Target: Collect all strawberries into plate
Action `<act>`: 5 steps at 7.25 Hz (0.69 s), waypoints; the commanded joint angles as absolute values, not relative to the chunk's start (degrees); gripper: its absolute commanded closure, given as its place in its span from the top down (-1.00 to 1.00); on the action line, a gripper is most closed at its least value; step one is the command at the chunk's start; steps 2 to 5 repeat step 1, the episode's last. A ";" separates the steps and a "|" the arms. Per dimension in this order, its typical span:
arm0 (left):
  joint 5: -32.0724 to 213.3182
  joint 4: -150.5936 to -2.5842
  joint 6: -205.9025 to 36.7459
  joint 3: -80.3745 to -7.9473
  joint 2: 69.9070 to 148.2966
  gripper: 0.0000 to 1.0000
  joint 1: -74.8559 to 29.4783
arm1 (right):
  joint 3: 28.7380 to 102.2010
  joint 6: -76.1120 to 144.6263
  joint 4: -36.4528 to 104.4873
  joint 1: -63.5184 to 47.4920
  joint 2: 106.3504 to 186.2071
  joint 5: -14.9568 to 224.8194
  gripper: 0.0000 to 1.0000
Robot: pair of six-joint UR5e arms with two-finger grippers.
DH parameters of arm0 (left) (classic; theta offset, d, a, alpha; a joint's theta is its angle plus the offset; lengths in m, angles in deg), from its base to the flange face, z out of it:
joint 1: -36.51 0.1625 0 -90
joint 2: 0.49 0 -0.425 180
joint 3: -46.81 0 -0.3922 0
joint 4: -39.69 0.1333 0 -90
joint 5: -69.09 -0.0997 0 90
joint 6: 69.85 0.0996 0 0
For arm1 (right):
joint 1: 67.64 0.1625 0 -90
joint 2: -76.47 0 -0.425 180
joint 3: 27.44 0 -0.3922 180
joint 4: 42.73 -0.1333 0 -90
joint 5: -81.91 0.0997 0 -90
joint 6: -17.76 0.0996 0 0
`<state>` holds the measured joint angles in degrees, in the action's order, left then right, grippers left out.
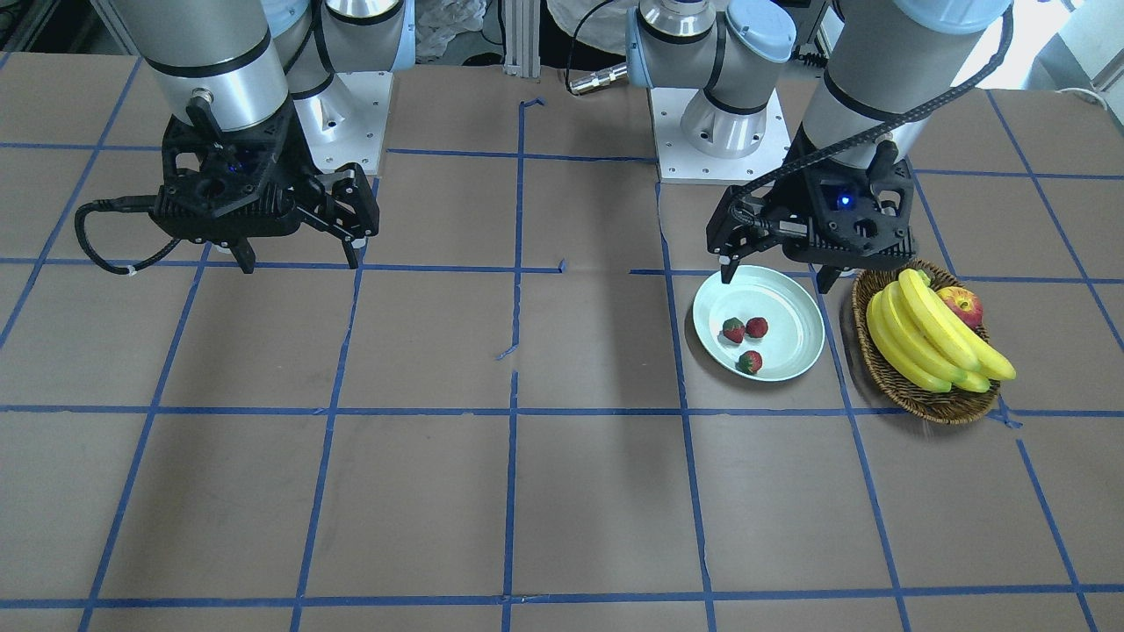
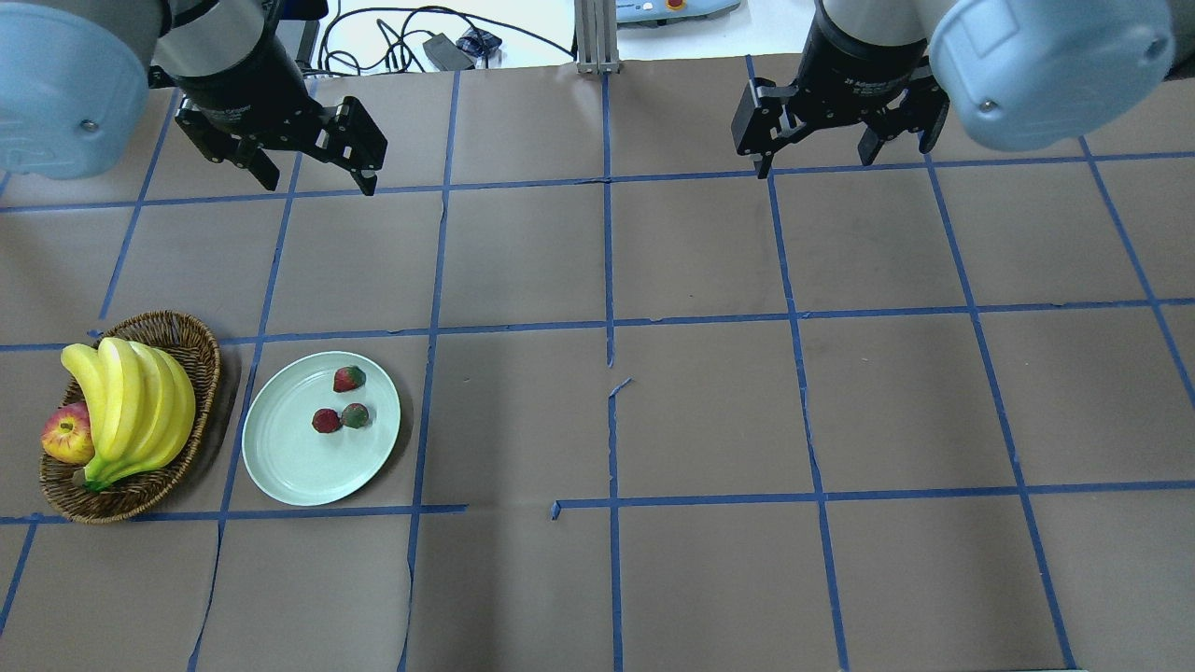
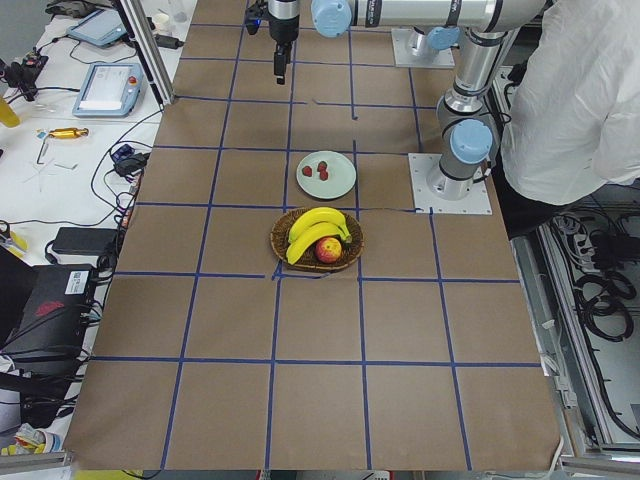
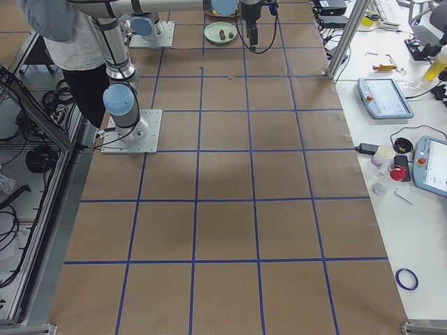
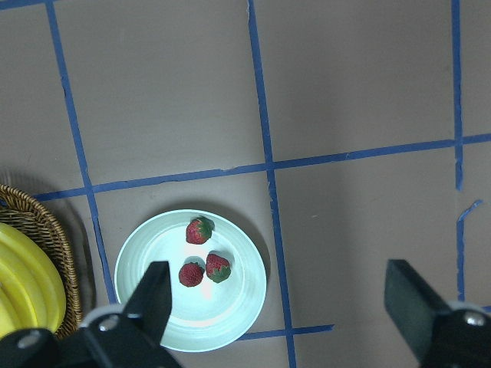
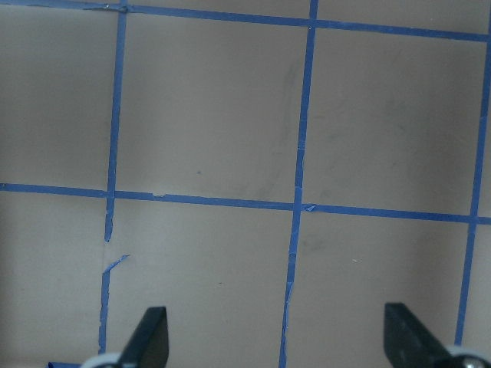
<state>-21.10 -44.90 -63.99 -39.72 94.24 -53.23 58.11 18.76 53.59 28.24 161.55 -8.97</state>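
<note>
Three small red strawberries lie on the pale mint-green plate (image 2: 299, 467): one (image 2: 349, 378) towards the far side and two (image 2: 326, 421) (image 2: 355, 415) touching at its middle. They also show in the left wrist view (image 5: 199, 230) (image 5: 191, 274) (image 5: 219, 267) and the front view (image 1: 750, 362). My left gripper (image 2: 320, 184) is open and empty, raised above the table beyond the plate. In the front view the left gripper (image 1: 777, 281) hangs over the plate's (image 1: 790, 351) rim. My right gripper (image 2: 817, 163) is open and empty, high over bare table on the other side.
A brown wicker basket (image 2: 131, 495) with a bunch of bananas (image 2: 131, 401) and a red-yellow apple (image 2: 65, 434) stands just left of the plate. The table is brown paper with a blue tape grid. A person stands by the robot's base in the side views.
</note>
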 commanded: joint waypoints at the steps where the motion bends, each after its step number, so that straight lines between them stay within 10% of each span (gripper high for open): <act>1: -19.77 -44.86 -65.19 -39.94 93.99 1.00 -53.23 | 58.17 18.90 53.69 28.24 161.55 -8.88 1.00; 5: -19.77 -44.86 -65.19 -39.94 93.99 1.00 -53.23 | 58.17 18.90 53.69 28.24 161.55 -8.88 1.00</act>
